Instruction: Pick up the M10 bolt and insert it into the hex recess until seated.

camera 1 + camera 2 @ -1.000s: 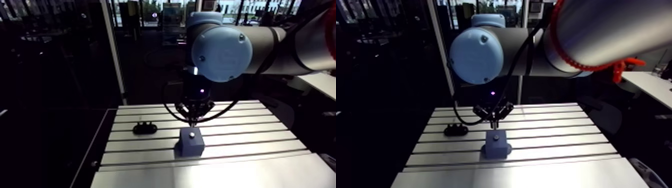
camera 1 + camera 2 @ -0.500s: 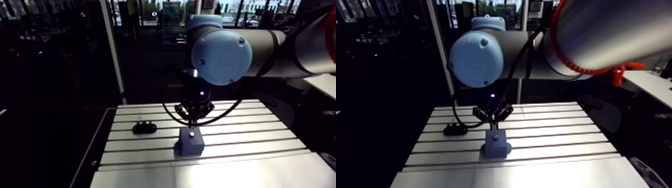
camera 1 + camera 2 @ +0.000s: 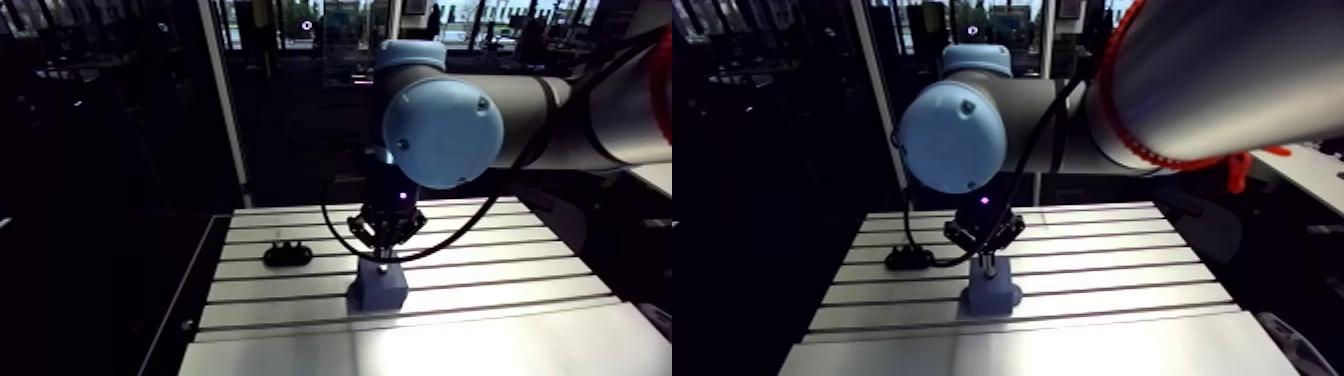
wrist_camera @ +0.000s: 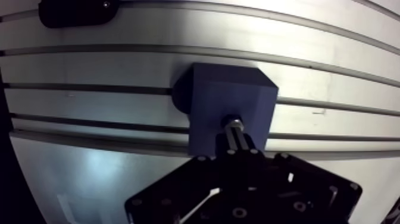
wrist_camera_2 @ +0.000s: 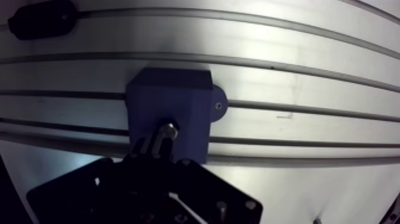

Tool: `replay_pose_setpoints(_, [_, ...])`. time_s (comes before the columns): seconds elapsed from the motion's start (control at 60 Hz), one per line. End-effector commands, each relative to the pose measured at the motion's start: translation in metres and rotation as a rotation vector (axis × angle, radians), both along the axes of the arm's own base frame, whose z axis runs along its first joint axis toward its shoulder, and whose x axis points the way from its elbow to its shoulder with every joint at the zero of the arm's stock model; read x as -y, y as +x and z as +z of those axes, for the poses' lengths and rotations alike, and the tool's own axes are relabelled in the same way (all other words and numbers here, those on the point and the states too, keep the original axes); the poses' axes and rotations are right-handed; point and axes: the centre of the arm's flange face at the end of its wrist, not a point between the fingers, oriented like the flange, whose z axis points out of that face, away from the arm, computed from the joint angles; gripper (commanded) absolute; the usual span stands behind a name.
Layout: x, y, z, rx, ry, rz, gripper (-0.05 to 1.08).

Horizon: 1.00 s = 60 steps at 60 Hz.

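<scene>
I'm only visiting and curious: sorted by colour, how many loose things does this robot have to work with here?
Blue: 1, the block
Black: 1, the small holder
Silver: 1, the bolt, sitting in the top of the block, with the end effector down at it
Total: 3

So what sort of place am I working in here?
Probably a robotics lab's assembly test bench: a slotted aluminium table, a blue fixture block standing on it, and a bolt sitting in the block's top with the tips of the jaws at it.
</scene>
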Motion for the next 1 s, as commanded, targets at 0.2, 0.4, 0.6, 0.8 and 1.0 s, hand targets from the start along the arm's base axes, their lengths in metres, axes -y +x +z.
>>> replay_pose_setpoints(0.2, [-0.001, 0.001, -0.005, 0.003, 0.0, 0.024, 1.07])
replay_pose_setpoints(0.4, [-0.001, 0.0, -0.008, 0.009, -0.001, 0.027, 1.07])
replay_pose_setpoints(0.6, [-0.002, 0.0, -0.008, 0.008, 0.0, 0.026, 1.08])
replay_pose_setpoints(0.8, [-0.005, -0.001, -0.012, 0.015, -0.002, 0.032, 1.07])
replay_pose_setpoints(1.0, [-0.005, -0.002, -0.015, 0.022, -0.004, 0.032, 1.07])
